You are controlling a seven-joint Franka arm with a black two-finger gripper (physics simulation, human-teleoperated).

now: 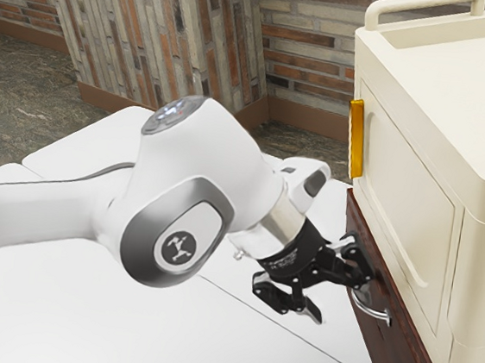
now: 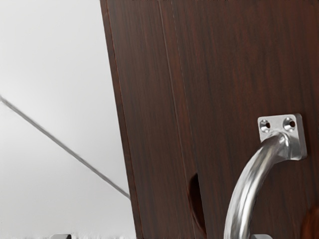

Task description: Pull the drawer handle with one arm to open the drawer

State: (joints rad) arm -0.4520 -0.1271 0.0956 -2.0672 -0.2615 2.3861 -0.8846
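White and grey, the arm (image 1: 39, 216) comes in from the exterior view's left, over the white surface (image 1: 80, 321); at its end the black claw (image 1: 338, 302) stands wide, its two fingers well apart and nothing gripped between them; rightward again is the curved metal handle (image 2: 244, 184), mounted on the dark wooden drawer front (image 2: 234, 64), close by the farther finger; in the wrist view the bar runs down towards the gap between the fingertips, much nearer one than the other, and whether that one touches it I cannot tell; past the handle, the cream cabinet (image 1: 407, 225) with its yellow handle (image 1: 356, 140) sits above the wood and seems no part of this job. The drawer looks shut, so the step in hand, I judge, is lining up on the handle; the next move calls for a small sideways shift to centre the bar, a little more reach if needed, then closing and a straight pull away from the front; closing off-centre could nudge the bar or slip off it.
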